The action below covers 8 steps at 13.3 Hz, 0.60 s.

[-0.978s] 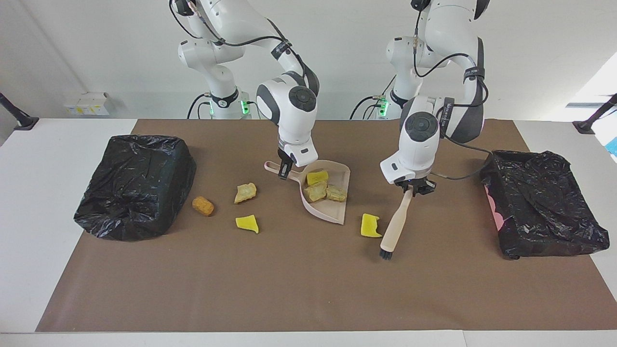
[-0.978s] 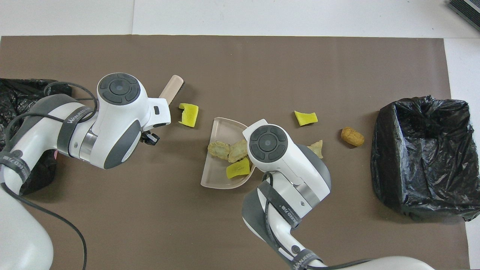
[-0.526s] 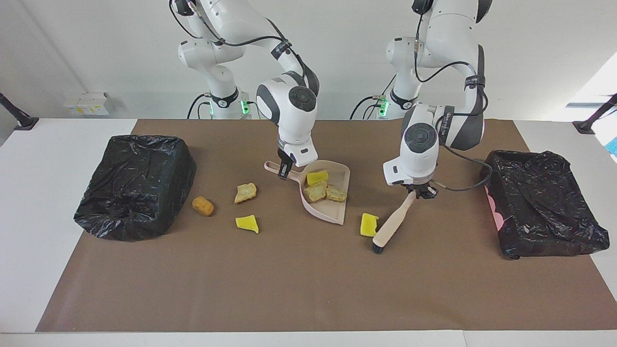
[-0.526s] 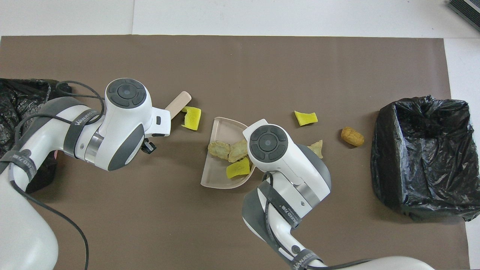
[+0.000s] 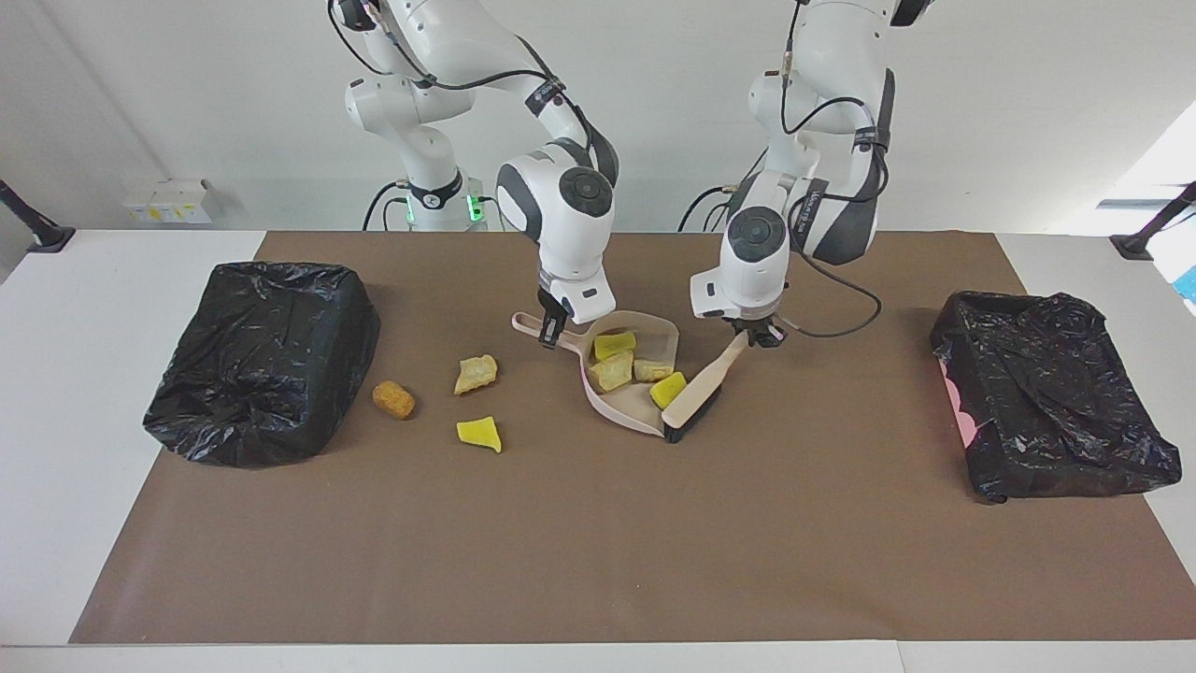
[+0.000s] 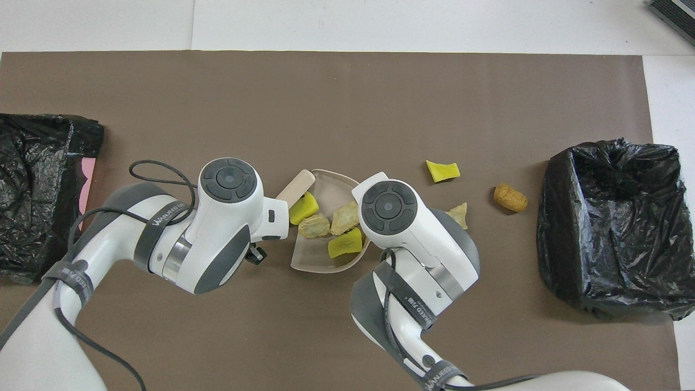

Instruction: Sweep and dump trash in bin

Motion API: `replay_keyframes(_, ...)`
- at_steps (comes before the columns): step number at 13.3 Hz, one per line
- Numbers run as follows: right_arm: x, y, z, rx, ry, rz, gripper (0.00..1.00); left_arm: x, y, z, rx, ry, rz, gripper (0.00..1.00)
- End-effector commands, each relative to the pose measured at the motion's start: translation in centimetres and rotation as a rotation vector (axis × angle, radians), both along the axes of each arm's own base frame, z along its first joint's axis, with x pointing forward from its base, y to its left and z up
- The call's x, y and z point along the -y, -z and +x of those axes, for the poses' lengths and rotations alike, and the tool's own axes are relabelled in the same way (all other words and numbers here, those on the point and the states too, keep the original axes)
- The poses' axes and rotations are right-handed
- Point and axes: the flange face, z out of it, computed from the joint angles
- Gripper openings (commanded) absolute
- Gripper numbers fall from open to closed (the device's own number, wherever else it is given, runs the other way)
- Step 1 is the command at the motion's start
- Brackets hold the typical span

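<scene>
We keep the right end effector (image 5: 553, 334) clenched on the beige plastic dustpan (image 5: 645, 411), lip flat on the brown desk mat (image 5: 598, 542). The left end effector (image 5: 759, 336), gripping the wooden hand brush (image 5: 696, 393), has seemingly nudged a fourth yellow sponge chunk (image 5: 667, 389) aboard; three scraps (image 5: 478, 434) await.
</scene>
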Motion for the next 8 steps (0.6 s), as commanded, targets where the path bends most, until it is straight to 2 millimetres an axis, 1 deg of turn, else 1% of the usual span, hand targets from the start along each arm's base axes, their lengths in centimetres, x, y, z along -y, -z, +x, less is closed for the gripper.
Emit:
replay_keyframes(1,0.4,-0.4,0.1,-0.010,0.036,0.006,0.00,1.3,-0.2,-2.6,-0.052,-0.078,-0.046,0.00)
replay_keyframes(2,0.6,-0.4,0.2,-0.008,0.037,0.005,0.00,1.5,-0.4,-2.7,-0.064,-0.129,-0.051,0.00)
replay_keyframes(4,0.7,-0.4,0.2,-0.009,0.032,0.006,0.00,1.8,-2.0,-2.7,-0.053,-0.258,-0.063,0.00)
replay_keyframes(8,1.1,-0.3,0.6,-0.016,-0.023,0.014,0.00,2.2,-2.1,-2.1,0.005,-0.488,-0.051,0.00)
